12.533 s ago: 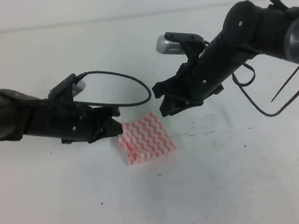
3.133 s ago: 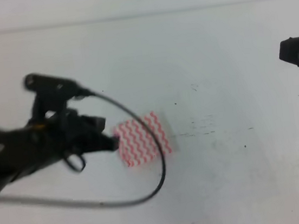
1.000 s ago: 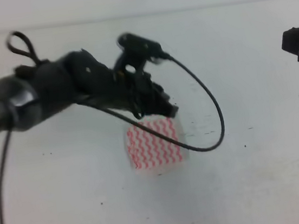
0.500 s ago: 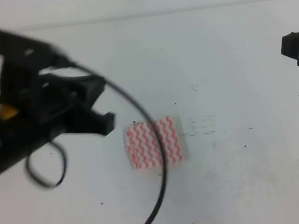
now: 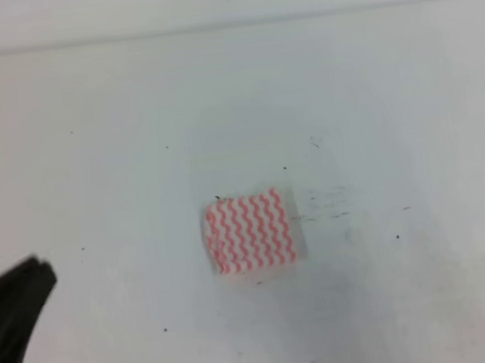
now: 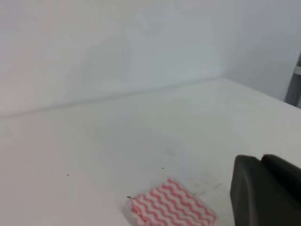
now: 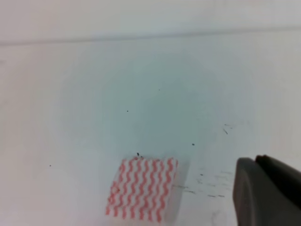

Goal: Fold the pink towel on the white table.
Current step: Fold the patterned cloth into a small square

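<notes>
The pink towel [image 5: 250,232] lies folded flat near the middle of the bench [image 5: 372,86], with the left claw [image 5: 8,330] well off to its front-left

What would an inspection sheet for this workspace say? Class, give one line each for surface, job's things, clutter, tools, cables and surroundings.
Surface: white table, flat, with small dark specks and faint scuff marks right of the cloth.
Job's things: pink towel lies flat near the middle as a small compact rectangle, nothing touching it.
Clutter: nothing seen.
Tools: left tool shows only as a blurred dark shape at the lower left edge, well clear of the towel; open or shut cannot be told. Right tool shows as a dark part at the frame corner, also clear; state cannot be told.
Cables: nothing seen.
Surroundings: plain pale wall behind the table.
</notes>
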